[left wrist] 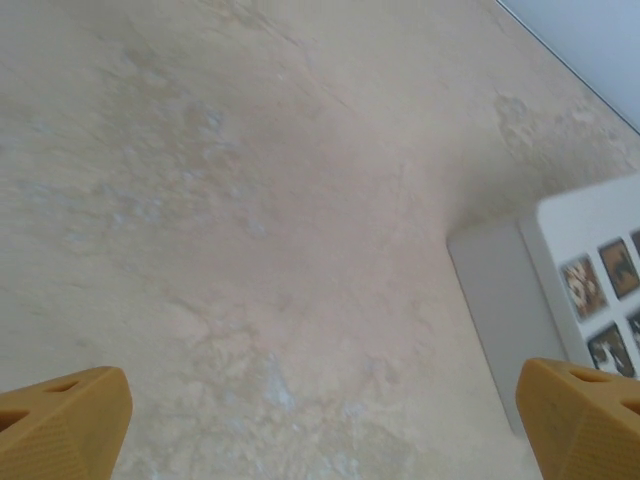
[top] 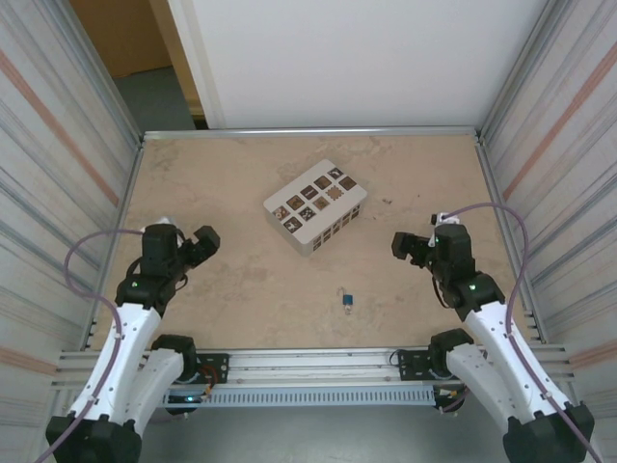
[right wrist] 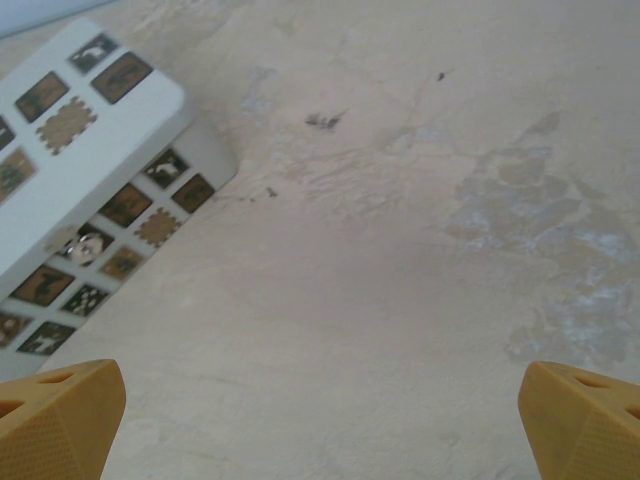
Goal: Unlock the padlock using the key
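My left tool (top: 206,239) and right tool (top: 402,247) stand released, grasping nothing. The padlock (top: 346,300) lies between them on the bench (top: 241,289).

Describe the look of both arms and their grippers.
The left arm and right arm have white link shells with black joints and black wrist housings. A lavender cable loops beside each. The left gripper and right gripper carry orange-yellow, wedge-shaped fingers with finely dimpled faces.
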{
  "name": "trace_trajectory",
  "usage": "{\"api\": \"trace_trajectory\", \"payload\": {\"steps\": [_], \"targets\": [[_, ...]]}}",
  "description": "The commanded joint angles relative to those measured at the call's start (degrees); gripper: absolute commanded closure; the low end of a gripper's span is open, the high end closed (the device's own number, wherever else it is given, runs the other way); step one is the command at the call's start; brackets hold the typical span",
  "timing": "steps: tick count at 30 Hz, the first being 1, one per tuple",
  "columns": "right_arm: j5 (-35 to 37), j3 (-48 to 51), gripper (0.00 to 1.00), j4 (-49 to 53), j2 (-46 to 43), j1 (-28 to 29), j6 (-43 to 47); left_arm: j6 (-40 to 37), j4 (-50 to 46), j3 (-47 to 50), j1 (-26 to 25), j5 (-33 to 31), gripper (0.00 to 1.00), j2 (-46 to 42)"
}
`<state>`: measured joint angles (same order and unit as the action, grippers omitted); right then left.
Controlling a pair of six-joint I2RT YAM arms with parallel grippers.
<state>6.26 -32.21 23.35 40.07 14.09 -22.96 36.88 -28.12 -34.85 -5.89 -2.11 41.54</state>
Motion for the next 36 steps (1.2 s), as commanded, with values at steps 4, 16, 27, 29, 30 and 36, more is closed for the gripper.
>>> {"api": "trace_trajectory", "payload": {"steps": [4, 16, 27, 29, 30, 36], "targets": [[-1.83, 2.92, 0.01, -8.03, 1.43, -7.57, 4.15, -7.04, 8.67, 0.77, 1.23, -13.03, 0.01, -0.08], [0.23, 9.91, 0.01, -25.84, 8.85, -16.59, 8.49, -22.22, 31.19, 12.27, 1.18, -26.58, 0.01, 1.58], [-1.41, 13.84, 0.01, -46.14, 24.0, -15.65, 12.84, -25.97, 38.53, 16.56, 1.21, -20.34, 0.01, 9.39], [-3.04, 13.94, 0.01, -50.3, 26.02, -15.67, 13.82, -26.48, 41.12, 17.38, 1.23, -18.82, 0.01, 11.01], [-3.88, 13.99, 0.01, -52.29, 27.16, -15.67, 14.14, -26.7, 42.27, 17.64, 1.21, -18.19, 0.01, 11.86], [-6.64, 13.4, 0.01, -62.44, 33.83, -15.59, 15.97, -28.7, 47.85, 18.64, 1.19, -15.47, 0.01, 15.47]]}}
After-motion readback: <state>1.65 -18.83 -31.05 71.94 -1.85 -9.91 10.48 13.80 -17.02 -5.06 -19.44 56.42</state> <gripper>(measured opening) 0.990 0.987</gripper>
